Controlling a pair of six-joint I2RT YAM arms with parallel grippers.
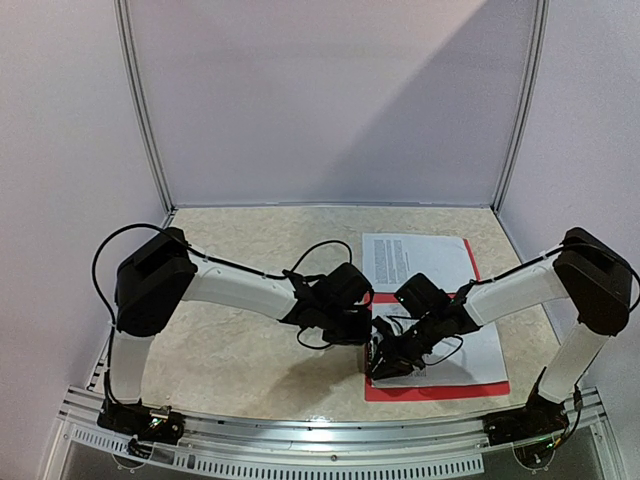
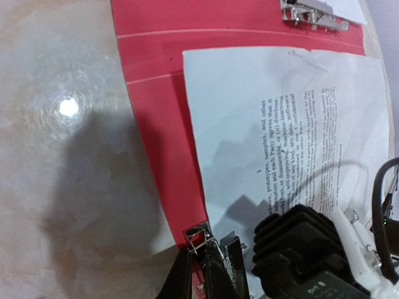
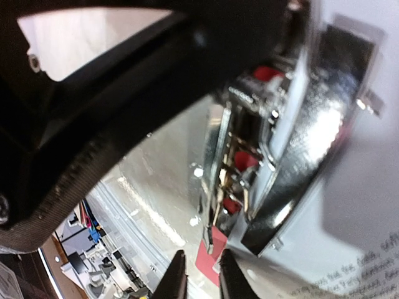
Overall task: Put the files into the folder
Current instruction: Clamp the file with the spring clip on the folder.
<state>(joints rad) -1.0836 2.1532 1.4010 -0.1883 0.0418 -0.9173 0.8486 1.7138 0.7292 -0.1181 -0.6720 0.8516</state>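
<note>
While the red folder [image 1: 437, 391] lies open on the right half of the table [image 1: 250, 240], both arms crowd in at its lower left edge, and this looks like the fastening step. The files [image 1: 478, 350] sit on the open cover as white sheets of dense print, one low in the frame and another above it toward the folder's top.

Over to the left wrist view. The left tool [image 2: 202, 273] is squeezed down narrow on the lower clip [image 2: 198, 238] at the bottom of the frame, apparently pinching its metal lever. The sheet's near corner lies just beside it. A second clip [image 2: 312, 15] glints at the upper right, untouched. The right tool [image 3: 201, 277] hangs just beside that same lower clip, its fingers parted only a sliver with nothing between them.

My read is that the pages are on the folder but not yet caught under the lower clip. The next move calls for the lever to be lifted while the free tool takes the paper's edge and slides it beneath. It needs to go gently, because thin sheets buckle, and squarely, so the pages lie flat.
</note>
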